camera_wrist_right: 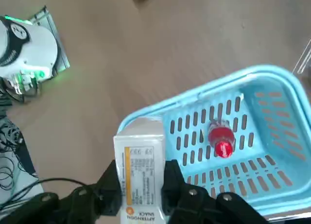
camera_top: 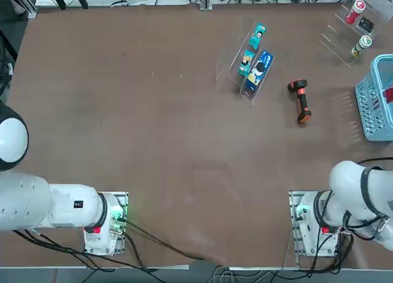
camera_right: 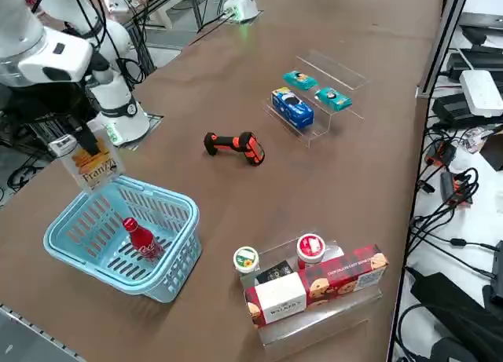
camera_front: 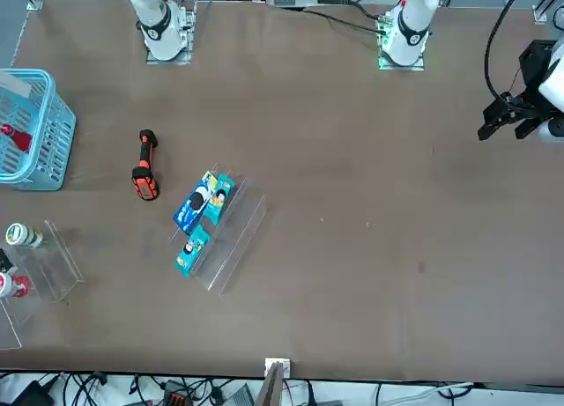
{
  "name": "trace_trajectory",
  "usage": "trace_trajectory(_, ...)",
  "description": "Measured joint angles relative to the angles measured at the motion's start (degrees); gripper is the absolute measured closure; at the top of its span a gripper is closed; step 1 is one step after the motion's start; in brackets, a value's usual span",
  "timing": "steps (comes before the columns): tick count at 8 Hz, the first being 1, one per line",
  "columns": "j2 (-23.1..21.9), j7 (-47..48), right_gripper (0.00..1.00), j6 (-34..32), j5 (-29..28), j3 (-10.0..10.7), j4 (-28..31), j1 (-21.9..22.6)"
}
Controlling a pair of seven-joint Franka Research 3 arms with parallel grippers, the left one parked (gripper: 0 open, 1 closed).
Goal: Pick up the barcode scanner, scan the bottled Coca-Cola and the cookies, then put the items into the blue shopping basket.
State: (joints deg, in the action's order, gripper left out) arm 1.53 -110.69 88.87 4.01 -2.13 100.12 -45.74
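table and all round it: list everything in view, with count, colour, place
shopping basket: one, light blue, table
Coca-Cola bottle: one, red, in basket
cookies: one, white and orange, in tool
barcode scanner: one, black and orange-red, table
packet: one, blue, clear stand
small packets: two, teal, same stand
cookie box: one, red, other clear stand
round-lidded containers: two, one white-topped and one red-topped, beside it
right tool: one, black, at basket's edge

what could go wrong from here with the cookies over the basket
The right gripper holds the cookies at the basket's rim. Released here, they might catch on that rim and drop outside.

The Coca-Cola bottle lies loose inside, so the box could knock it or come to rest propped on it.
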Motion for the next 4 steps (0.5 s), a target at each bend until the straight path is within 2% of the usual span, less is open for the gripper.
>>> trace_trajectory(2, 0.1, -2.8, 0.61, 4.7, -0.1, 2.0, 3.2, -0.1)
trace_trajectory(4, 0.2, -3.8, 0.61, 10.2, -0.2, 2.3, 6.9, -0.7)
